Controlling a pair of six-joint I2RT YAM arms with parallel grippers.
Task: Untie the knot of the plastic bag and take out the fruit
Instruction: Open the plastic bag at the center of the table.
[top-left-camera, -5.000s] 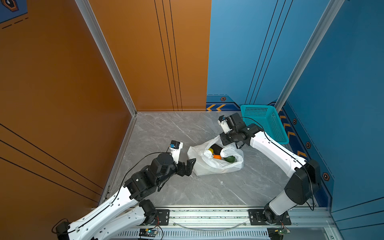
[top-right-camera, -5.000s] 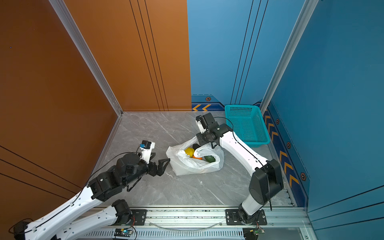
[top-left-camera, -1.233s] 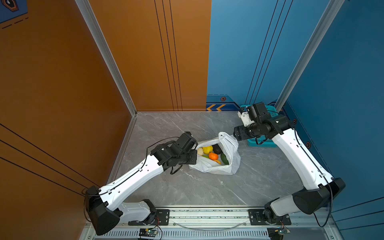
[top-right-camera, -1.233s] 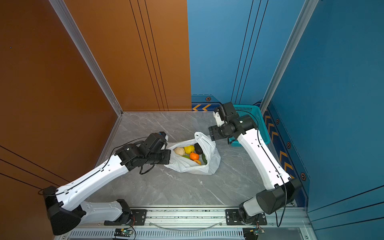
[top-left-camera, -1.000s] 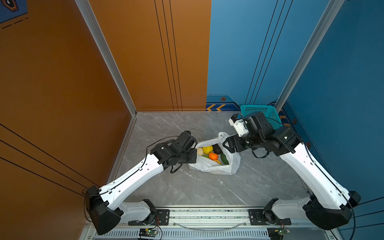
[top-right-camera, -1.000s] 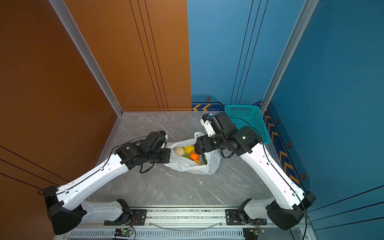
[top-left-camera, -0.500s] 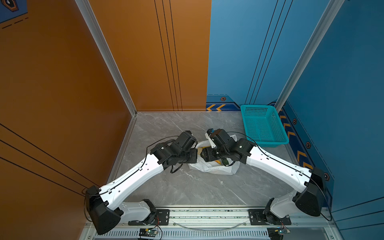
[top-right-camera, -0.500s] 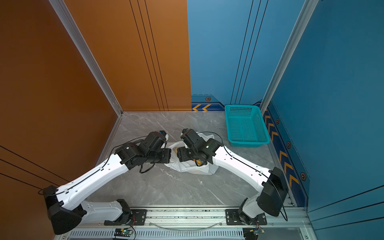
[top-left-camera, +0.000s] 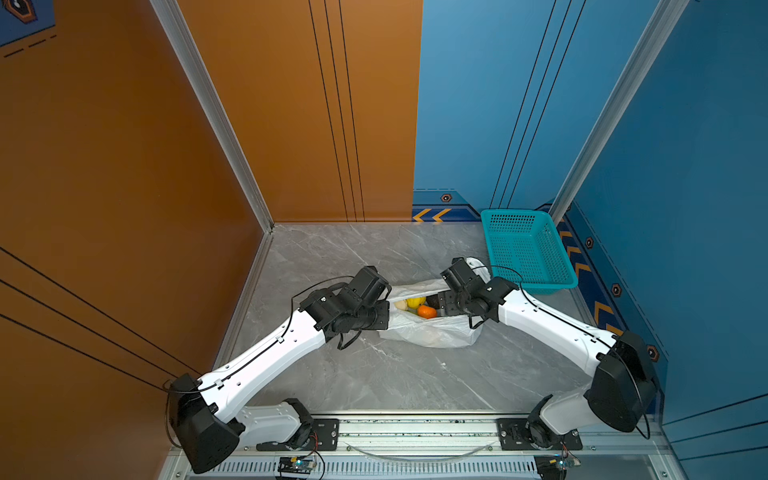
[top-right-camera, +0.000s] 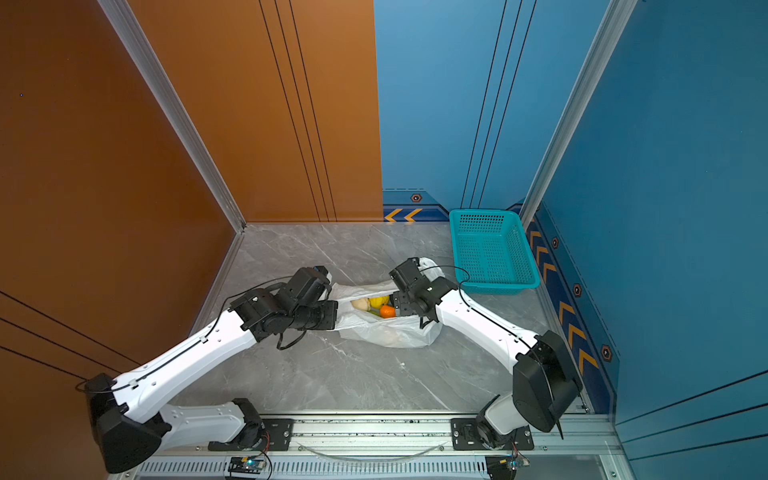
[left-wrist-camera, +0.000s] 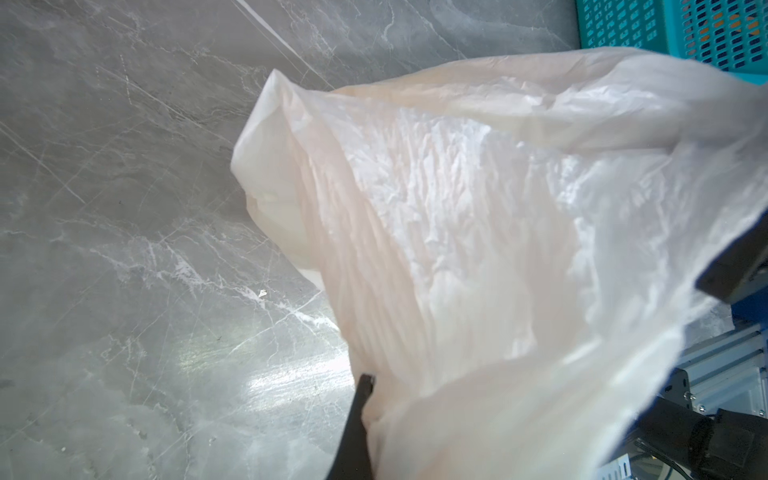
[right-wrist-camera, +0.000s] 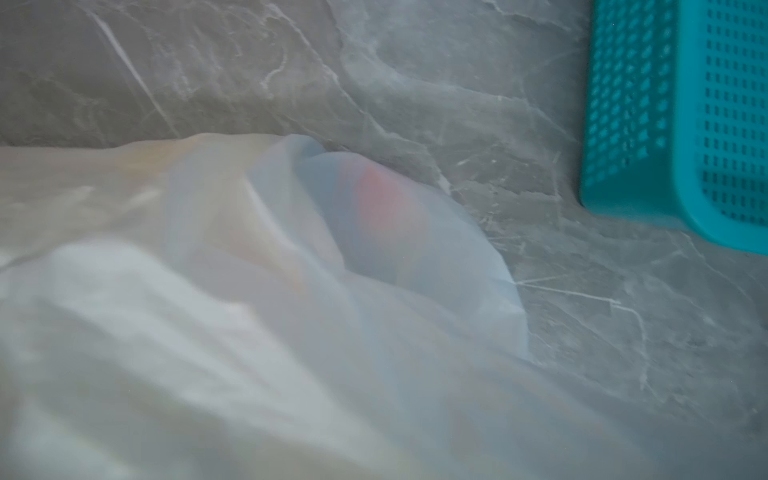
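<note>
Grey marble worktop, orange and blue walls behind: the plastic bag lies at centre with its mouth gaping, so the untying looks done, yet the fruit, cream, yellow and orange showing, sits inside and the teal basket nearby holds nothing. Left claw, pressed together, pinches the bag's rim; right claw sits at the opposite rim, its spread impossible to tell under the plastic.

The plastic bag lies open on the marble floor, fruit (cream, yellow, orange) showing inside.
</note>
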